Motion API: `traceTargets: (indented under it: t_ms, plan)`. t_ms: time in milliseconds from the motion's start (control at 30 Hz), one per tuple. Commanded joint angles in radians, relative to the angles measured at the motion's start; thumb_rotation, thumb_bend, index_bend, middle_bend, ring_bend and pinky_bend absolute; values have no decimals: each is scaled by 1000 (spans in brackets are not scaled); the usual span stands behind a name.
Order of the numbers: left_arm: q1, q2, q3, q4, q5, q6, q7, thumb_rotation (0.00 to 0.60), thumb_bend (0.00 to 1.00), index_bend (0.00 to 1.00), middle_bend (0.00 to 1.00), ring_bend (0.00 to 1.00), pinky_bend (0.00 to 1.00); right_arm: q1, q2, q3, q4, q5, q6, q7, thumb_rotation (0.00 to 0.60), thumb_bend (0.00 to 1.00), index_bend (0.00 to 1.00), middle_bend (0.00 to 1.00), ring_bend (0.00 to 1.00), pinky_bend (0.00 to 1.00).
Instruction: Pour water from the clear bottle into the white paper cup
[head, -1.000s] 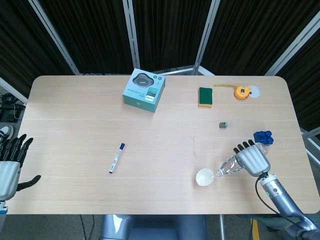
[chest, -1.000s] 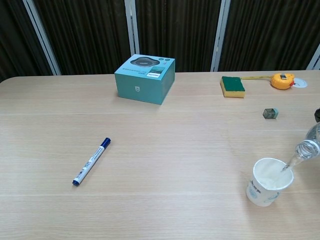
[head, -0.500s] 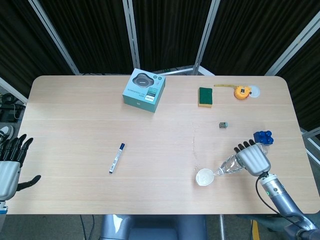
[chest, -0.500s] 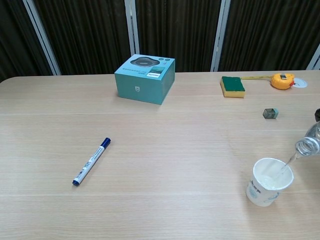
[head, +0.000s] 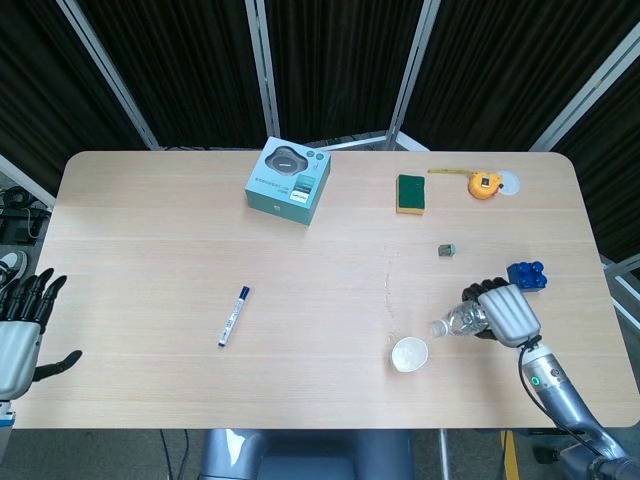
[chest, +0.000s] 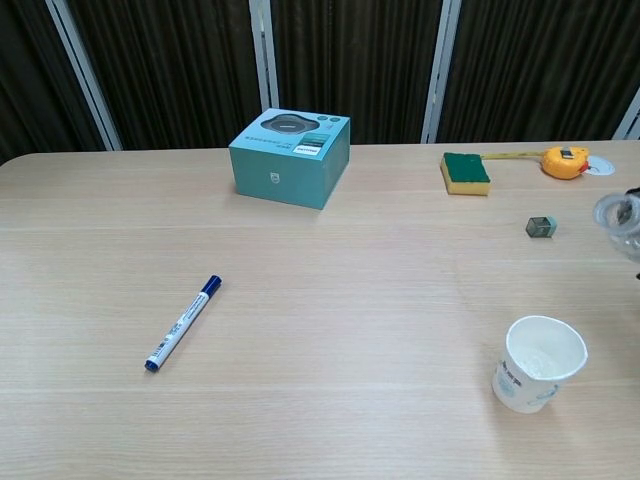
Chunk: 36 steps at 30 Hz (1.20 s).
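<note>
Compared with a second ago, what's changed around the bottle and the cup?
The right hand has lifted the clear bottle and tipped it back, so its mouth is now away from the white paper cup and the stream has stopped. The cup, marker, teal box and left hand stayed put.

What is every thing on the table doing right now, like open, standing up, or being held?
clear bottle: held by the right hand, tipped on its side, mouth uncapped, not pouring.
white paper cup: upright, open top, on the table.
right hand: grips the bottle.
left hand: holds nothing, fingers apart, off the table's edge.
marker: lying flat, cap on.
teal box: closed, flat.
sponge: flat, green side up.
tape measure: tape pulled out.
</note>
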Motion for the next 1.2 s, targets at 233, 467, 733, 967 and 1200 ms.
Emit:
traceTargets:
  t_ms: [233,467,733,967,1200]
  plan:
    - [-7,0,-1,1,-12,-16,-3,600,0,0,0,0,0,48,-16,126,-74,160,-126,385,600,510,535,662,550,435]
    - [-18,20,11,-17,-22,-58,-37,600,0,0,0,0,0,86,-58,171,-86,250,-254,479,600,510,535,662,543,434]
    - [-30,12,-3,-3,-59,-74,-27,600,0,0,0,0,0,125,-140,184,1,258,-336,615,600,511,535,655,532,434]
    - [-39,2,-10,5,-88,-90,-15,600,0,0,0,0,0,133,-227,187,125,238,-317,686,600,501,529,644,518,433]
    - [-44,0,-6,6,-95,-100,-11,600,0,0,0,0,0,136,-289,172,232,213,-311,754,600,446,522,629,500,429]
